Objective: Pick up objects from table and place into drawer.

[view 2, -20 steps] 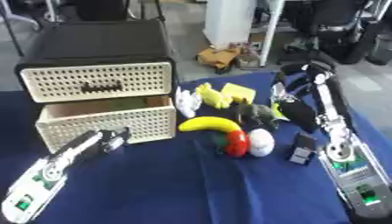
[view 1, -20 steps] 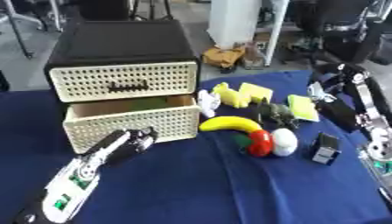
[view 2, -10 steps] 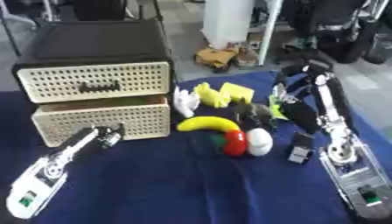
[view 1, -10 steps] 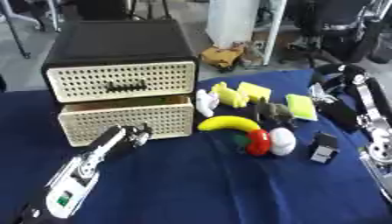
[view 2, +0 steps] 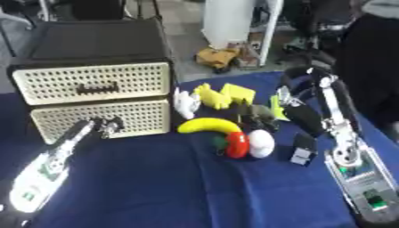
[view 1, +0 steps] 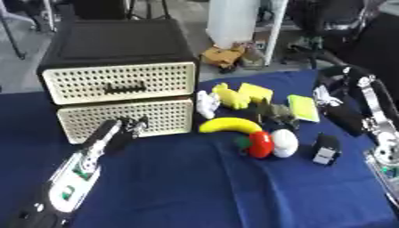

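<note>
Blue tablecloth point(view 1: 202, 187), left hand point(view 1: 124, 129) against drawer point(view 1: 128, 118)

Cream perforated drawer point(view 1: 127, 117); yellow banana point(view 1: 230, 125); navy tablecloth point(view 1: 202, 187).

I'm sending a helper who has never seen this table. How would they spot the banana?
Start at the cream perforated two-drawer cabinet on the blue cloth. To the right of its lower drawer lies the curved yellow banana, just behind a red round object. It is the only long, curved piece there.
</note>
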